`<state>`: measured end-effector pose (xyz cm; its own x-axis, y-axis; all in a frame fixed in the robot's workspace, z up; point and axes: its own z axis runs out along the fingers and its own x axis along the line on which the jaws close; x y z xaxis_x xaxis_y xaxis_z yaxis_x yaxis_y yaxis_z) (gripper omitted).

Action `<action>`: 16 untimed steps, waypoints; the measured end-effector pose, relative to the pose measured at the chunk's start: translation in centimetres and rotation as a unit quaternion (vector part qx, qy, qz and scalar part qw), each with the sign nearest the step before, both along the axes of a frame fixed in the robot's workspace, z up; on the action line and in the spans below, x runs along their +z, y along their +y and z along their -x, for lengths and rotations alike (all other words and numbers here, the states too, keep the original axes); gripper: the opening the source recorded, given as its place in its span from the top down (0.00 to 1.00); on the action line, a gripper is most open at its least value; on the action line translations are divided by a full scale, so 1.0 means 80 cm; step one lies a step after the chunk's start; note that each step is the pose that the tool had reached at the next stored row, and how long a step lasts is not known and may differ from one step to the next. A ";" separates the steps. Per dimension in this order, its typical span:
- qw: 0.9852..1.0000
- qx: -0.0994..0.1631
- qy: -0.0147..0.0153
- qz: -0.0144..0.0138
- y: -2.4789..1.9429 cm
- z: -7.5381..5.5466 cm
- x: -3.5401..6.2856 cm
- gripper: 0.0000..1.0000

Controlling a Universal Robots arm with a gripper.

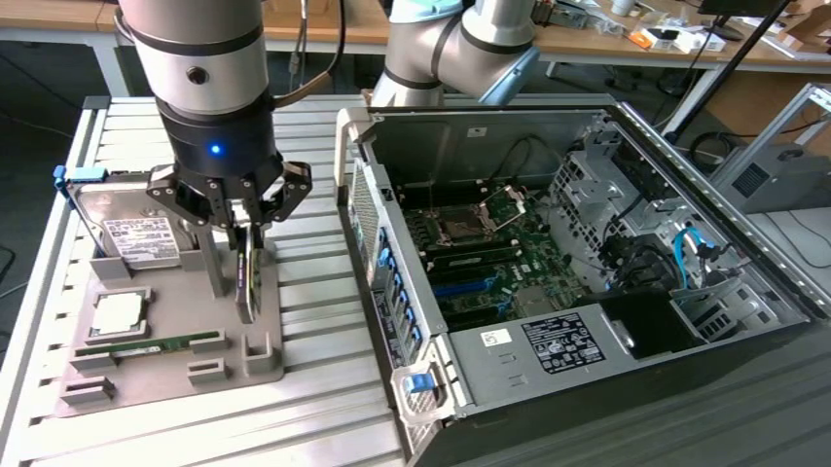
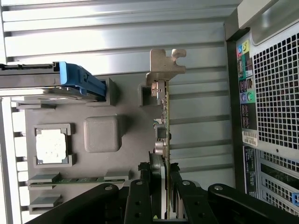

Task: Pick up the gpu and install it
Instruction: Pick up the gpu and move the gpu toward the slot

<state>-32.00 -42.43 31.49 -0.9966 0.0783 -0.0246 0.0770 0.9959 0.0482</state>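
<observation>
Black claw (image 1: 244,226) clamped on the top edge of the thin dark gpu card (image 1: 247,282), card upright at grey plastic holder tray (image 1: 169,379), bare slatted metal desk (image 1: 325,321) between tray and open black computer case (image 1: 468,146), card's lower edge unclear.

A table of silver metal slats (image 1: 325,292) is carrying a flat grey holder tray (image 1: 150,377), which is lying flat across the slats toward the exterior view's left. Just beside the tray, toward the exterior view's right, an open computer case (image 1: 449,146) is lying on its side, open side facing up. The slats are running right up to its ported back panel.
</observation>
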 end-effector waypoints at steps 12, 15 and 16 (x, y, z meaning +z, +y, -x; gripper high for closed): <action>1.000 0.000 0.000 0.000 0.0000 0.000 0.003 0.73; 1.000 0.000 0.000 0.000 0.0000 0.000 0.005 0.73; 1.000 0.000 0.000 0.000 0.0000 0.000 0.005 0.73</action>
<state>-32.00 -42.43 31.91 -0.9966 0.0783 -0.0245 0.0770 0.9958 0.0491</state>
